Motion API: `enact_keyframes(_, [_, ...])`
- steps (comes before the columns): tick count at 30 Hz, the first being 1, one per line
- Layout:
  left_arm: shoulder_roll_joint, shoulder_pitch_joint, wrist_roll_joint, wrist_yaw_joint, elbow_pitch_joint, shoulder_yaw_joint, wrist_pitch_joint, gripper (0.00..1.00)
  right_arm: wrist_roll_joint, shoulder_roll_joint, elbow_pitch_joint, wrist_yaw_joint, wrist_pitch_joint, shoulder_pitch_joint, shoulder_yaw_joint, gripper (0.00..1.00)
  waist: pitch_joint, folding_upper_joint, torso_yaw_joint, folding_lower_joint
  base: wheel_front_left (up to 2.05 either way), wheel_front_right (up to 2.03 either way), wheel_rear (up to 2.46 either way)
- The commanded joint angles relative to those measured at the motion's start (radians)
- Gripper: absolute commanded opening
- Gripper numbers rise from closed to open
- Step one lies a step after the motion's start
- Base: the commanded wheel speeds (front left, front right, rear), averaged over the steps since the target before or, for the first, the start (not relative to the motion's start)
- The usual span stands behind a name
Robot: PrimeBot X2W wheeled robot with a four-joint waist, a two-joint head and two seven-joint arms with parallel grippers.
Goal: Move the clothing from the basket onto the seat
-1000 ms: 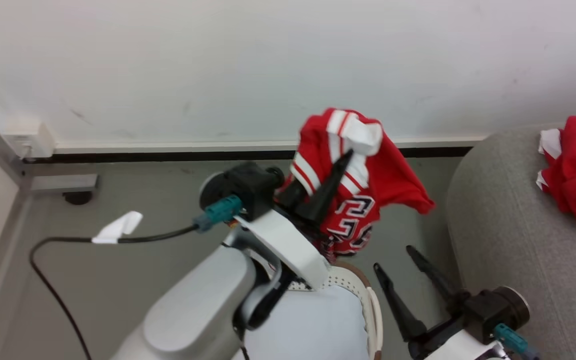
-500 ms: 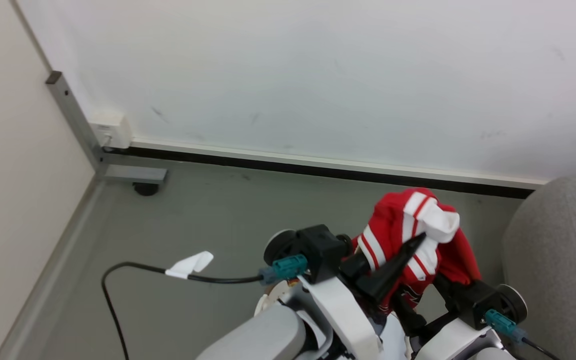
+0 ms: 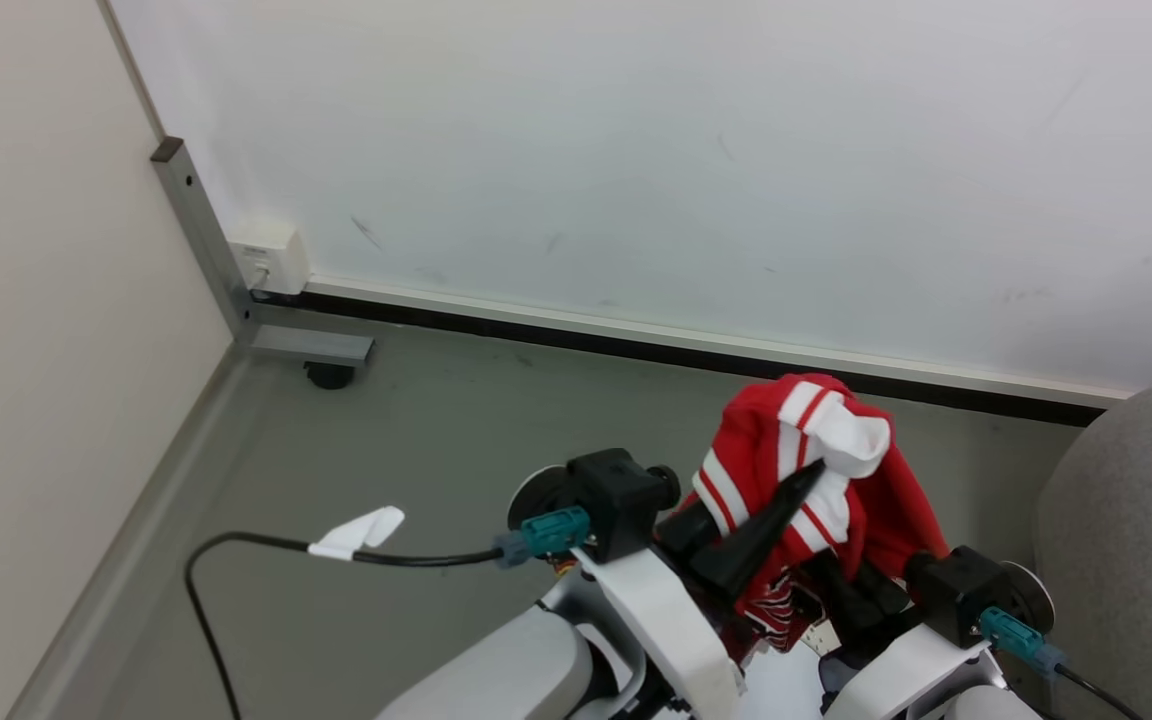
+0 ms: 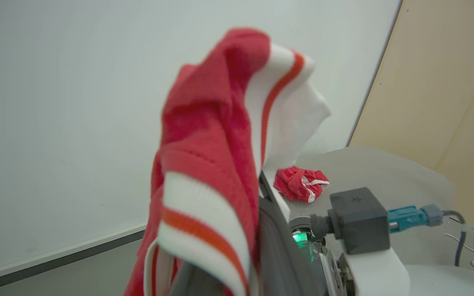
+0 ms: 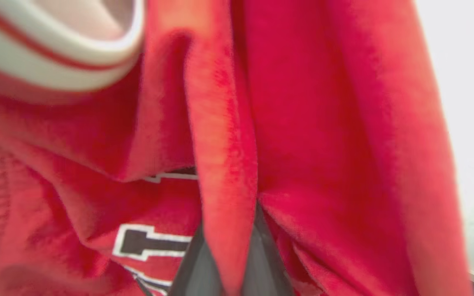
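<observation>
Left wrist's black camera block [image 3: 618,492] is looking boxy & matte; I'm placing everything off it. Into the block's outer side a teal connector [image 3: 551,530] is plugging, feeding a black cable [image 3: 436,559] w/ a white tape tag [image 3: 356,532] folded round it further out from the block. Behind the block a round grey flange [image 3: 534,497] is peeking out. Below the block a flat white bracket [image 3: 658,625] is running into a smooth pale-grey forearm shell [image 3: 496,668]. Ahead of the block the left gripper [image 3: 811,475] is showing one long dark finger, tapering to a point. Right of the block, the right arm [image 3: 896,672], white-bracketed too, is wearing matching kit: second black block [image 3: 954,592], grey disc [image 3: 1028,595], teal plug [image 3: 1018,640], black lead [image 3: 1086,690].
</observation>
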Motion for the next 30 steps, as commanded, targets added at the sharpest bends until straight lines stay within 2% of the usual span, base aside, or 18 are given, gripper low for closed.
enact_keyframes(1, [0.008, 0.015, -0.008, 0.004, 0.002, 0.006, -0.008, 0.00, 0.004, -0.002, -0.008, -0.002, 0.001, 0.009, -0.002, 0.00, 0.000, 0.0000, -0.004, 0.0000, 0.00, 0.00, 0.00])
enact_keyframes(13, [0.035, 0.010, -0.003, 0.027, 0.013, 0.024, -0.025, 0.00, 0.016, 0.003, -0.043, -0.002, 0.001, 0.030, -0.053, 0.00, 0.009, 0.0000, -0.064, 0.0000, 0.00, 0.00, 0.00])
enact_keyframes(14, [0.039, 0.005, 0.006, 0.026, 0.013, 0.022, -0.029, 0.26, 0.016, 0.002, -0.047, -0.002, 0.001, 0.028, -0.058, 0.00, 0.012, 0.0000, -0.072, 0.0000, 0.00, 0.00, 0.00])
enact_keyframes(15, [0.042, 0.001, 0.014, 0.026, 0.013, 0.018, -0.034, 0.59, 0.012, -0.003, -0.051, -0.002, 0.001, 0.023, -0.063, 0.00, 0.018, 0.0000, -0.080, 0.0000, 0.00, 0.00, 0.00])
enact_keyframes(16, [0.044, 0.000, 0.020, 0.022, 0.013, 0.013, -0.035, 1.00, 0.009, -0.007, -0.055, -0.002, 0.001, 0.016, -0.068, 0.00, 0.023, 0.0000, -0.089, 0.0000, 0.00, 0.00, 0.00])
enact_keyframes(24, [0.041, 0.018, 0.028, 0.023, -0.001, 0.005, -0.070, 1.00, -0.037, -0.058, -0.104, -0.002, 0.000, -0.021, -0.152, 0.00, 0.068, 0.0000, -0.185, 0.0000, 0.00, 0.00, 0.00])
enact_keyframes(30, [0.053, 0.024, 0.041, 0.027, 0.010, 0.001, -0.084, 1.00, -0.067, -0.099, -0.156, -0.002, 0.000, -0.031, -0.237, 0.00, 0.100, 0.0000, -0.292, 0.0000, 0.00, 0.00, 0.00])
